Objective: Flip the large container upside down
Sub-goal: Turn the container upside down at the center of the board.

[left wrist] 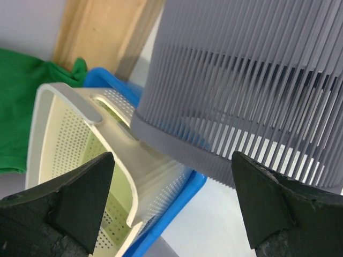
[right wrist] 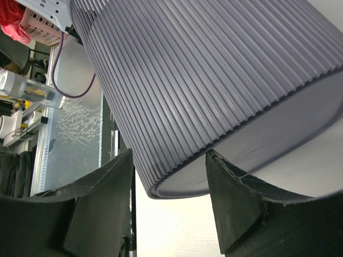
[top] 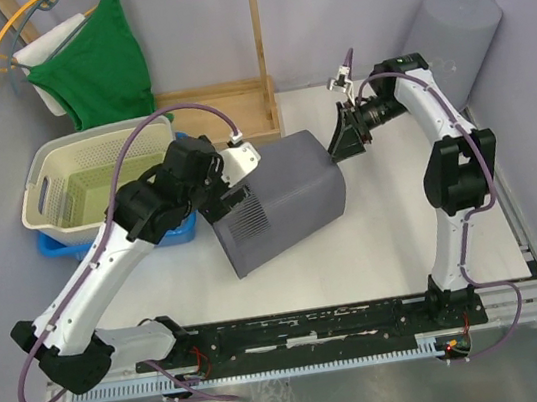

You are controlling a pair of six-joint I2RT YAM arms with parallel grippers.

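Note:
The large grey ribbed container (top: 283, 194) lies tilted on its side in the middle of the white table, its slotted rim toward the near left and its flat base toward the far right. My left gripper (top: 231, 198) is open at the rim end. In the left wrist view the container's rim (left wrist: 246, 64) hangs above the wide gap of this gripper (left wrist: 171, 160), which holds nothing. My right gripper (top: 340, 148) is open at the base end. In the right wrist view its fingers (right wrist: 169, 155) straddle the bottom edge of the container (right wrist: 203, 69).
A cream perforated basket (top: 83, 178) stands in a blue tray (top: 53, 248) at the left, close to the container's rim (left wrist: 69, 139). A green cloth (top: 97, 70) hangs at the back left. A wooden stand (top: 223, 102) and a grey cylinder (top: 450, 27) stand behind.

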